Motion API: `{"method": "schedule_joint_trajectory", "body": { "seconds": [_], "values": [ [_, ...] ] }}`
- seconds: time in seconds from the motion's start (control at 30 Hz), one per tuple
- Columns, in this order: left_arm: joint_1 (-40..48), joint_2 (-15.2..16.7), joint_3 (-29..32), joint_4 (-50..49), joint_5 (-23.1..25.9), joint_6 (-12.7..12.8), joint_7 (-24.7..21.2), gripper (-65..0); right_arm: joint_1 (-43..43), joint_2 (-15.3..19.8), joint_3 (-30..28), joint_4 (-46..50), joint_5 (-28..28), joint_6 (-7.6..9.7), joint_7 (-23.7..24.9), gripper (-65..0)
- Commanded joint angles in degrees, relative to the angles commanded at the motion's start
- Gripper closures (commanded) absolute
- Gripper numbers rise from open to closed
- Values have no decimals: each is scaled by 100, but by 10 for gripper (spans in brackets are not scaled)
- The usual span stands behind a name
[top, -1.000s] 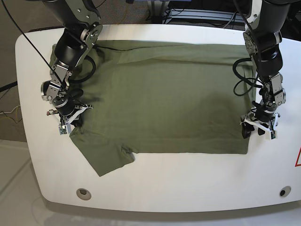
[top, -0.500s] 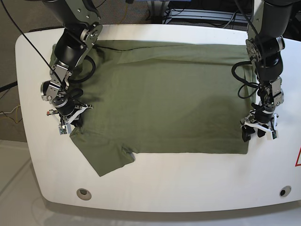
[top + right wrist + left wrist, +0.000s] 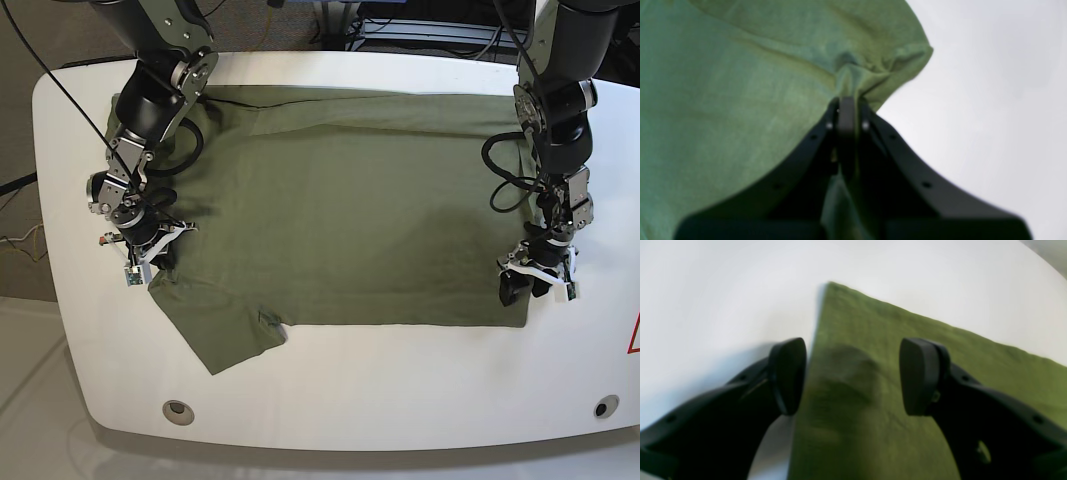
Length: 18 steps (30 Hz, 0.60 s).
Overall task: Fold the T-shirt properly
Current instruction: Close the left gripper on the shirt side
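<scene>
an olive-green t-shirt (image 3: 350, 205) lies spread flat on a white surface (image 3: 400, 390) with rounded corners, seen from above. the shirt runs sideways across the surface, its hem edge toward the view's right and one short sleeve angling out toward the lower left corner. a long, faint crease runs across the cloth near the far edge.

the right pincer (image 3: 150, 245) sits at the shirt's left edge in the overhead view, just above the sleeve. its wrist camera shows the two dark fingers pressed together with a bunched fold of the green t-shirt (image 3: 740, 83) clamped between them (image 3: 846, 110), the cloth puckering into small wrinkles at the tips, with bare white surface (image 3: 990, 100) to the side (this close view is soft and blurred).

the left pincer (image 3: 535, 280) is low at the shirt's lower right corner in the overhead view, black cables looping from the arm above it. its wrist camera shows the fingers spread well apart (image 3: 853, 376), straddling the straight edge of the t-shirt (image 3: 907, 366): one finger pad (image 3: 788, 373) is over the bare white surface (image 3: 723, 300) just outside the edge, the other is over the cloth. a corner of the shirt points away beyond the tips. nothing is held between the fingers, and a dim shadow falls on the fabric in the gap.
</scene>
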Motion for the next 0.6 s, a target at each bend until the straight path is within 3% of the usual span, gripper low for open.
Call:
{"method": "schedule_joint_trajectory", "body": {
  "seconds": [0.17,0.23,0.43,0.6],
  "values": [
    [9,0,0,9,0,-35,53,-405,0,0,0,9,0,0,0,0],
    [18,0,18,9,0,-35,53,-367,0,0,0,9,9,0,0,0],
    [202,-35,141,9,0,-44,53,-21,0,0,0,9,35,0,0,0],
    [360,-44,141,9,0,-316,53,-8,0,0,9,9,35,0,0,0]
  ]
}}
